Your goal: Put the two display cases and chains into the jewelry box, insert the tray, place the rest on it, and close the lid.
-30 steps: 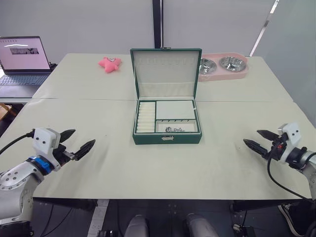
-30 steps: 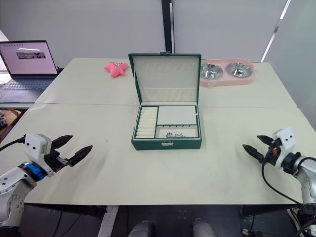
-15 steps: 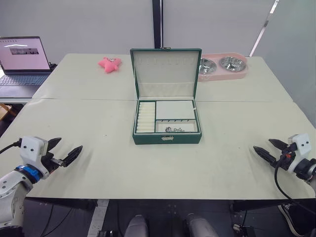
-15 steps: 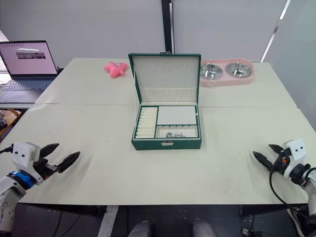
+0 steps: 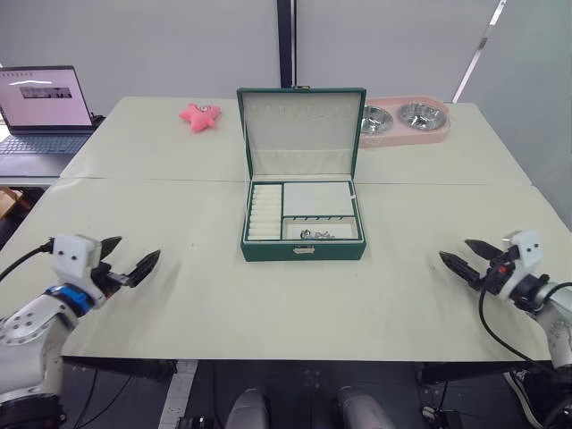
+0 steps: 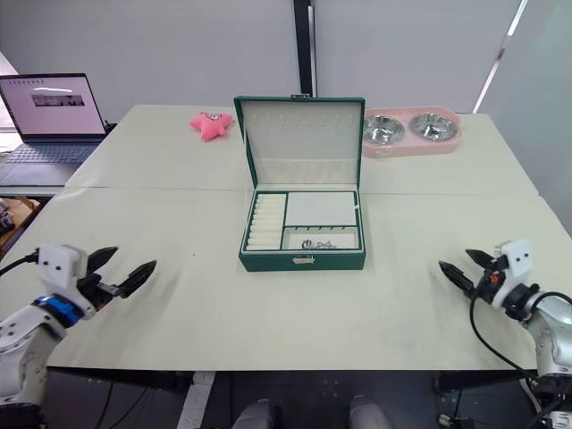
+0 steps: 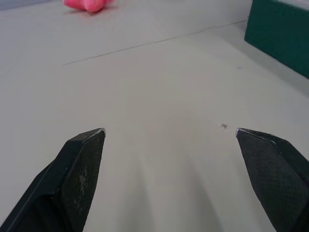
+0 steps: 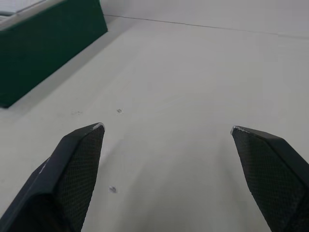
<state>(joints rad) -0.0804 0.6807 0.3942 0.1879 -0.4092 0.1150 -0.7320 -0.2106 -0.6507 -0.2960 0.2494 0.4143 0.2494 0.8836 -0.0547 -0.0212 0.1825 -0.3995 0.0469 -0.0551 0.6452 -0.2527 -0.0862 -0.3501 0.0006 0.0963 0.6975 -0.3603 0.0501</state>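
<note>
Spread wide and empty, well apart from jewelry box (image 5: pixel 303 251): left gripper (image 5: pixel 130 259), right gripper (image 5: pixel 465 254). Inside tray (image 5: pixel 303 214), small silver pieces hard to make out.

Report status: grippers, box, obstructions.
Left gripper open, right gripper open, both empty. Jewelry box holds tray, lid up. Path clear.

From the head pair we look forward and down across the table (image 5: pixel 268 304), with the jewelry box (image 5: pixel 302 251) at twelve o'clock. Both eyes share this whole scene, slightly offset sideways. On the left wrist we sit low and close to the tabletop, facing past the box's green wall (image 7: pixel 280 38) toward the pink toy (image 7: pixel 89 5). On the right wrist we look equally low, sharing the box (image 8: pixel 48 43) from its other side.
</note>
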